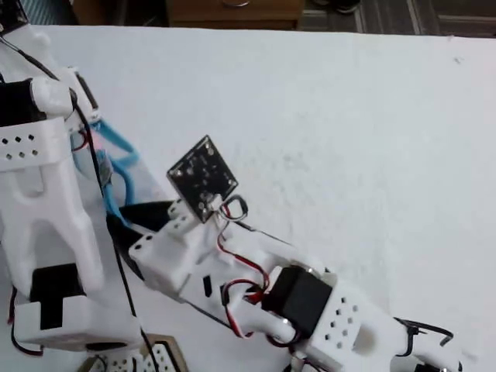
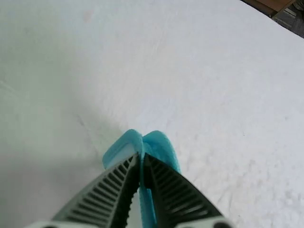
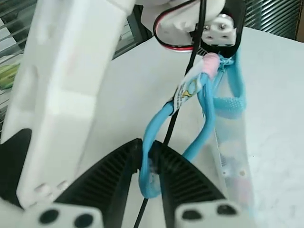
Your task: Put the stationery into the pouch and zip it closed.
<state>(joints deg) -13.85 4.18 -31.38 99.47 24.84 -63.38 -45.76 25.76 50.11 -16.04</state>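
Observation:
The pouch (image 1: 116, 167) is a clear one with light-blue trim, held up off the white table between the two arms at the left. In the left wrist view my left gripper (image 2: 141, 164) is shut on a blue edge of the pouch (image 2: 156, 145), which sticks out past the fingertips. My right gripper (image 3: 151, 164) is shut on the blue cord loop attached to the pouch (image 3: 156, 128). The clear pouch body (image 3: 232, 156) hangs beside it with something pale pink inside. A pink zipper pull (image 3: 210, 64) with a small tag sits near the left arm's wrist.
The white left arm (image 1: 46, 201) stands tall at the left edge, its black cable running past the pouch. The right arm (image 1: 256, 279) lies across the near table with a camera board (image 1: 203, 178) on top. The white table (image 1: 349, 132) spreads to the right.

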